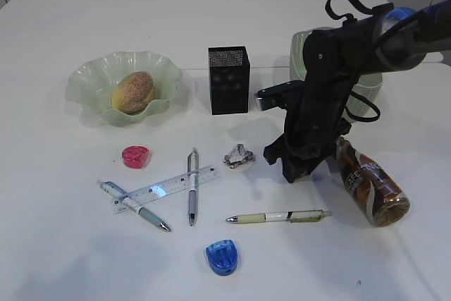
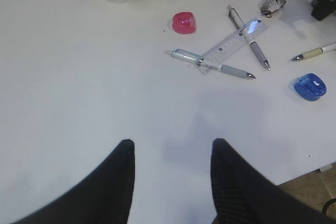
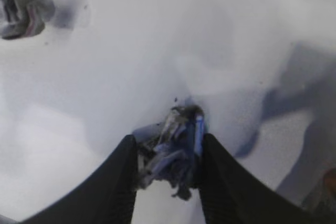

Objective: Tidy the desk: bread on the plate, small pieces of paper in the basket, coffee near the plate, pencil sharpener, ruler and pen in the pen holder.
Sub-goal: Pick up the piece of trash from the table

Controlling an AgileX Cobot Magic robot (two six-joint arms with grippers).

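Observation:
My right gripper is closing on one crumpled paper ball, low over the desk. The second paper ball lies to its left and shows in the right wrist view. The bread sits in the wavy green plate. The coffee bottle lies on its side at the right. The ruler lies under two pens. The pen holder stands at the centre back. The basket is partly hidden behind the right arm. My left gripper is open over bare desk.
A pink sharpener lies near the plate and a blue sharpener near the front edge. Pens lie at the left, the middle and the right.

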